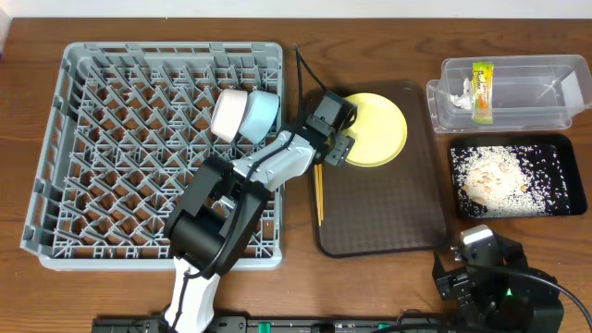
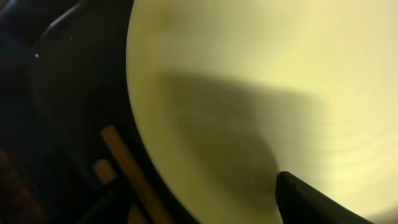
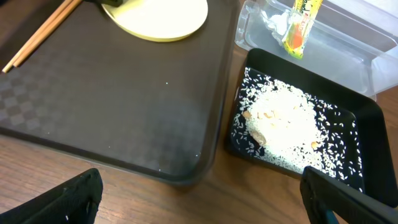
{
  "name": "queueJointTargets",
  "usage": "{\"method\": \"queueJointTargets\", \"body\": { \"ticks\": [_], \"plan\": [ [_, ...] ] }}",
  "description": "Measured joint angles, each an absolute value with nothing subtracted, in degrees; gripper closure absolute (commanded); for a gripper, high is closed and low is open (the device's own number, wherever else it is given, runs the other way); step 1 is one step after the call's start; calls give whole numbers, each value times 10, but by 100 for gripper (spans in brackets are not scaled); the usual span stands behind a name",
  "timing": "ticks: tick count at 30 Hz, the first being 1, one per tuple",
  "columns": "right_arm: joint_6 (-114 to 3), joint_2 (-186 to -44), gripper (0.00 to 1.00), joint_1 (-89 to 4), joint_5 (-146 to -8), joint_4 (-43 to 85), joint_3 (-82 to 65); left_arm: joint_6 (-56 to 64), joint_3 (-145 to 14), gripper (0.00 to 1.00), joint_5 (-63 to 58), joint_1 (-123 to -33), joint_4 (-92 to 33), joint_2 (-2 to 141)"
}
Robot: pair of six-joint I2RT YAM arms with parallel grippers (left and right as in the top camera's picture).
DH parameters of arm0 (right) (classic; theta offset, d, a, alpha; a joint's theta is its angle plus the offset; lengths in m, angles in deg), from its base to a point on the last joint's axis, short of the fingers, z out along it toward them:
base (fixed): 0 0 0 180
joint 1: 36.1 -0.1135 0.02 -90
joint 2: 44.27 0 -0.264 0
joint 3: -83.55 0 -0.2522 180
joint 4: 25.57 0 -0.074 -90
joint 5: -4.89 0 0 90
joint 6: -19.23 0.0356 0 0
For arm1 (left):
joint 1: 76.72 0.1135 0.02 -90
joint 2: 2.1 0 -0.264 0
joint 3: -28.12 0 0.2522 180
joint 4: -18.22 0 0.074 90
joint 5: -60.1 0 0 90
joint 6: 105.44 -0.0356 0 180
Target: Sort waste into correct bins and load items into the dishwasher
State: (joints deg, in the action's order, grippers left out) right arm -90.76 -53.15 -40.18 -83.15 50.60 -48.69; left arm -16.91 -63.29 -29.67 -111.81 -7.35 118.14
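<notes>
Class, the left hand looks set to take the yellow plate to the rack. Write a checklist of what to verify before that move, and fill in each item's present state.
1. Left hand at the plate's left edge: ok.
2. Firm grip on the plate's rim: not yet, the left hand is still part open.
3. Chopsticks off the plate, beside it on the tray: ok.
4. Room in the rack: ok, the two bowls fill only one spot near its right side.
5. Right hand open and away from the plate: ok.
</notes>
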Motion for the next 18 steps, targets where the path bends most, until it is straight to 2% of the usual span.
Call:
{"method": "queueJointTargets", "body": {
  "ticks": [9,18],
  "plan": [
    [-908,-532,1,-402,-832,506,-487,-179,-636,30,-292,-1118,-108,1175],
    [-908,-532,1,-402,-832,506,-487,-202,-636,29,-292,-1118,-129,1154]
  ]
}}
